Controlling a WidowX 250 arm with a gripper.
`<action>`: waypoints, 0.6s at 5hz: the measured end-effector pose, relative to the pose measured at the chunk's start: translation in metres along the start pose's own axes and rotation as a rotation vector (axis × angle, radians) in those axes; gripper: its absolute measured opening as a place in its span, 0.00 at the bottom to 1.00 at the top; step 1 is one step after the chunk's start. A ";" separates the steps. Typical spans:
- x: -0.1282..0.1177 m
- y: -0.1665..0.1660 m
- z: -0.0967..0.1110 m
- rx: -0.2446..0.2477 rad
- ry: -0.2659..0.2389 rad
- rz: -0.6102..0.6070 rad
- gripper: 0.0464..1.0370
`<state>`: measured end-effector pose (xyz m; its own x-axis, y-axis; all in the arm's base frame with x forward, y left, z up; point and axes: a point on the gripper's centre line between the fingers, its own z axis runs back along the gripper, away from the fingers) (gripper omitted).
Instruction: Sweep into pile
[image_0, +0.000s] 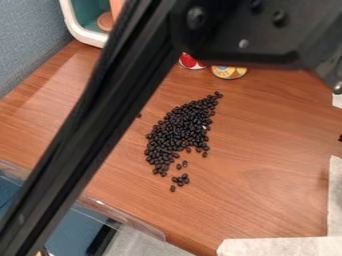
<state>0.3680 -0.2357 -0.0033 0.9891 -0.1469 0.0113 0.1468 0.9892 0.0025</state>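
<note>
Arm (100, 115) aslant, seemingly higher than beans (180, 125)

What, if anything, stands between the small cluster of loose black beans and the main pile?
Nothing visible blocks the way: between the small cluster and the main pile are only tabletop and some stray beans.

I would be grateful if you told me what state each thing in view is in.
Main bean heap: elongated, uneven, on the table
Loose beans: scattered just off the heap
Arm: crossing above the table
White-rimmed container: open, holding something peach-coloured
Yellow round item: partly hidden by the arm
</note>
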 end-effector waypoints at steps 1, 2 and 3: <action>-0.008 0.014 0.000 0.024 -0.006 0.031 0.34; -0.019 0.056 0.002 0.054 0.002 0.135 0.34; -0.027 0.099 0.004 0.081 0.016 0.243 0.34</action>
<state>0.3555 -0.1338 0.0002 0.9954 0.0957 0.0054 -0.0958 0.9920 0.0817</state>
